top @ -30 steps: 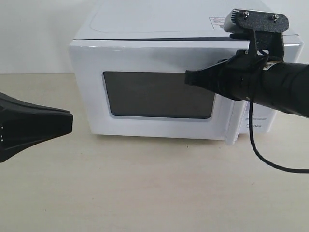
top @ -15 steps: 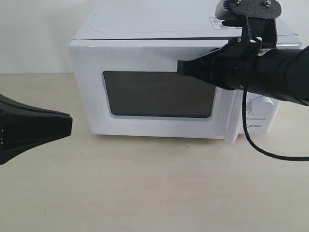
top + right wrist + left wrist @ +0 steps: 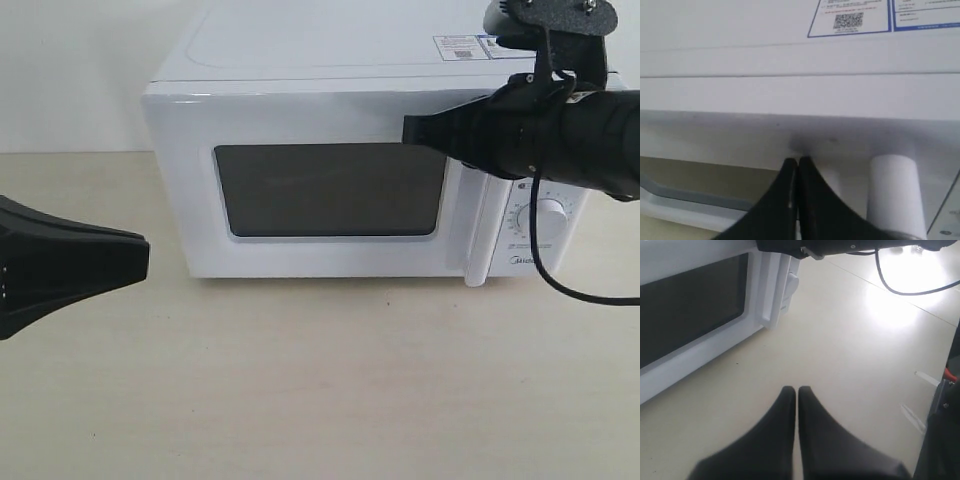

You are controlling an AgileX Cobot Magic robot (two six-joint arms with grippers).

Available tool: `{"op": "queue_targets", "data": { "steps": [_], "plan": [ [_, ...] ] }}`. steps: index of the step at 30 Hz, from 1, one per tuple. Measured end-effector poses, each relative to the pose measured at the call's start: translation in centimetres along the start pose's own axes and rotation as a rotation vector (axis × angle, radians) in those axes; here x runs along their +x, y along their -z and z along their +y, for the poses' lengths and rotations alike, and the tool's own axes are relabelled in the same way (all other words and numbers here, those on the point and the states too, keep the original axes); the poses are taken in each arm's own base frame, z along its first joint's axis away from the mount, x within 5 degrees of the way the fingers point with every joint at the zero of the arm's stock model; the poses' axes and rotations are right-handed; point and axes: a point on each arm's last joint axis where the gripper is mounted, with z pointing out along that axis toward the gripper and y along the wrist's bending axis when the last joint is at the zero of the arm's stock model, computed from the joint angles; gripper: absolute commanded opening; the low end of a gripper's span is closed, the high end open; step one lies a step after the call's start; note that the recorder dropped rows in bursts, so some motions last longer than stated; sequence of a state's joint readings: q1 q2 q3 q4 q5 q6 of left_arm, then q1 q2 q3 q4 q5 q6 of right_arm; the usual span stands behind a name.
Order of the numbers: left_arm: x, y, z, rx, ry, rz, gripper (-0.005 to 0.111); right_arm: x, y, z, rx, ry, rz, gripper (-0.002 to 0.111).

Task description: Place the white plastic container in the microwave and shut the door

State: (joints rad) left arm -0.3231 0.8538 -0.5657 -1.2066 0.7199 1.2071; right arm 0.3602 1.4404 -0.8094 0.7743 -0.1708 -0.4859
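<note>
Showing white microwave (image 3: 300, 50) | door (image 3: 300, 112) flush shut, dark window (image 3: 330, 190) | vertical bar handle (image 3: 478, 235)

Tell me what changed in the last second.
The door swung the rest of the way shut and now sits flush with the microwave. The shut right tool, pressing near its handle side, rose and shifted right. The left tool stayed put, shut and empty.
</note>
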Motion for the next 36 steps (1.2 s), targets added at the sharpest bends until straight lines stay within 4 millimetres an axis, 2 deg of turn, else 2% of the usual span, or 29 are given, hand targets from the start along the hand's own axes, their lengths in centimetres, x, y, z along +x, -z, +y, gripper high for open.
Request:
{"op": "queue_targets", "data": {
  "steps": [3,5,7,10,12,14,19,23,29,36],
  "plan": [
    [-0.1,0.0,0.3,-0.030,0.000,-0.011,0.004,-0.1,0.3,0.2,-0.023,0.005,0.018,0.000],
    [-0.2,0.0,0.6,-0.064,0.000,-0.024,0.004,-0.6,1.3,0.5,-0.053,0.007,0.019,0.000],
    [-0.4,0.1,1.0,-0.106,0.000,-0.041,0.004,-1.0,3.8,0.6,-0.094,0.015,0.006,0.000],
    [-0.4,0.1,1.1,-0.126,0.000,-0.048,0.004,-0.5,7.1,0.4,-0.128,0.055,-0.019,0.000],
    [-0.4,0.1,1.2,-0.127,0.000,-0.048,0.004,0.3,10.8,0.3,-0.186,0.092,-0.045,0.000],
    [-0.4,0.1,1.2,-0.127,0.000,-0.048,0.004,0.9,13.2,0.3,-0.245,0.109,-0.044,0.000],
    [-0.4,0.1,1.2,-0.127,0.000,-0.048,0.004,1.1,17.9,0.6,-0.356,0.137,-0.094,0.000],
    [-0.4,0.1,1.2,-0.127,0.000,-0.048,0.004,0.8,21.3,0.4,-0.399,0.151,-0.206,0.000],
    [-0.4,0.1,1.2,-0.127,0.000,-0.048,0.004,0.7,24.5,0.1,-0.427,0.157,-0.334,0.000],
    [-0.4,0.1,1.2,-0.127,0.000,-0.048,0.004,0.7,26.6,-0.3,-0.429,0.175,-0.436,0.000]
  ]
}}
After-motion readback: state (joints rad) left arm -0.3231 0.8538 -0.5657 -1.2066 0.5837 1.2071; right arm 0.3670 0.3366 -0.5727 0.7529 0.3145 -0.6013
